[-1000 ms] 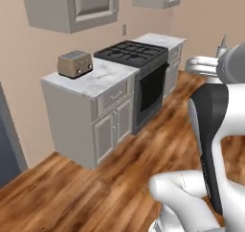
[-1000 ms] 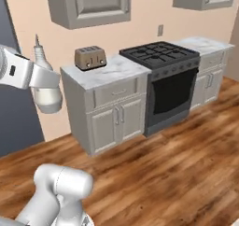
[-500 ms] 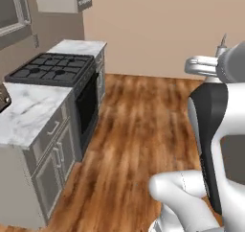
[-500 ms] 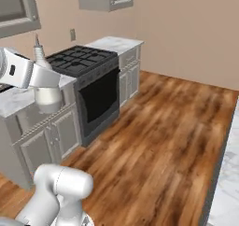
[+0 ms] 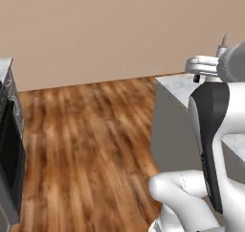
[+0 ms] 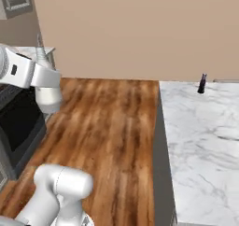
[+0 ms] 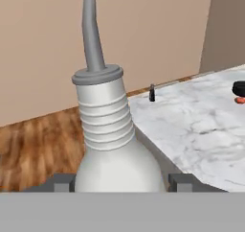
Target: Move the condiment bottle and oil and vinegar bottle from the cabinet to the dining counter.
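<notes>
The pincer (image 7: 115,180) grasps the oil and vinegar bottle (image 7: 111,140), its 2 dark fingertips (image 7: 61,182) set on either side of the pale ribbed body, with the slim grey spout rising upright. The bottle hangs above wooden floor (image 6: 107,127), near the edge of the marble-topped dining bench (image 6: 205,136). A small dark bottle (image 6: 202,83) stands at the bench's far edge, well apart.

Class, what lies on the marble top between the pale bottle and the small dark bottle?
Bare marble top between pale bottle and dark bottle, in the hand view.
</notes>
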Available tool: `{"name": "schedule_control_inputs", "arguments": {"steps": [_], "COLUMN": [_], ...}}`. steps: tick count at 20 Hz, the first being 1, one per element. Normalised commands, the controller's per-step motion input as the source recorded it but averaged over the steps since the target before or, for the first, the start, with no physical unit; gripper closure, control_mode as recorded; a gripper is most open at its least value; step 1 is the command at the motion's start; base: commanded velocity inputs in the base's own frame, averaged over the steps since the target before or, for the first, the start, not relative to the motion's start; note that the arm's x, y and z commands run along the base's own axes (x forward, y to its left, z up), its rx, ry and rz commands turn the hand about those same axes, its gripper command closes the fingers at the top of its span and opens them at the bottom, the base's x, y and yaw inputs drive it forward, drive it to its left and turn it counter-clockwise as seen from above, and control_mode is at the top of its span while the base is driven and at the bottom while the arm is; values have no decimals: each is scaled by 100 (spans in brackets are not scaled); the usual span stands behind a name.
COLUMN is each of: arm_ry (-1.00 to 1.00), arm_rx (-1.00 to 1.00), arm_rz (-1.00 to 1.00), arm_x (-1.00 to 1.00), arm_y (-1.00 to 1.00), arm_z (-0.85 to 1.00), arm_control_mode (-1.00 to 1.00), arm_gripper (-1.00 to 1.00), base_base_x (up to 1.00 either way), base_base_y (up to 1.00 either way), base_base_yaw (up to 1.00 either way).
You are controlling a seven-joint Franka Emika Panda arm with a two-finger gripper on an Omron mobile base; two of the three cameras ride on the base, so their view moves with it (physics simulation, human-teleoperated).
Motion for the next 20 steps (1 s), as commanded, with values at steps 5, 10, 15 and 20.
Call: {"name": "schedule_control_inputs", "arguments": {"steps": [5,10,15,20], "arm_ry": [0,0,0,0], "arm_rx": [0,0,0,0], "arm_rz": [0,0,0,0], "arm_x": [0,0,0,0], "arm_y": [0,0,0,0], "arm_z": [0,0,0,0], "arm_control_mode": [100,100,100,100], "arm_gripper": [100,100,100,100], "base_base_x": [24,0,7,34], "base_base_y": [23,32,66,100], "base_base_yaw": [-71,-73,-65,-50]}}
